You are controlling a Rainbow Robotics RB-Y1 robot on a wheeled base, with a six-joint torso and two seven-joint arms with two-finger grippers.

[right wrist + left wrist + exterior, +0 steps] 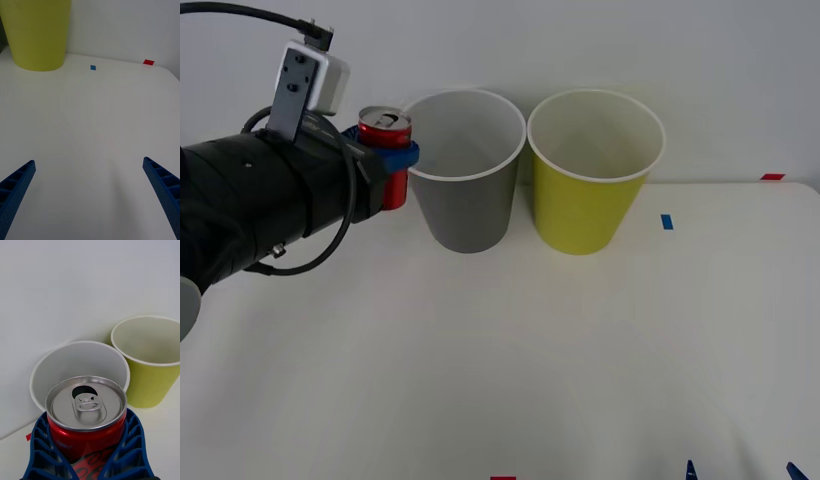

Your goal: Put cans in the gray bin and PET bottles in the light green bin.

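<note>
Fingers, R: right gripper (90, 198) sits nearest us, low over the bare surface (510, 360); its blue fingers (17, 187) are spread wide apart w/ nothing between them. We read this arm as idle.

Markers: small blue tape patch (93, 67) and red tape patch (149, 62) lie on the surface beyond the R gripper, near the far edge.

Fingers, L: left gripper (395, 160) is up off the surface at the L side, fingers (41, 450) clamped round the can.

Can: red can (86, 416), upright, silver top w/ tab opened; held in the air at about rim height, just beside the gray bin (468, 205), on its outer L side. Not yet over the opening, as far as we can tell.

Bins: gray bin and light green bin (590, 200) stand side by side at the back, rims nearly touching. Both look empty inside where we can see in.

Progress: we judge can picked and carried to the bin; nothing dropped yet. Left to do: move over the gray bin's mouth, release. We see no PET bottles, so the green bin may stay unused.
</note>
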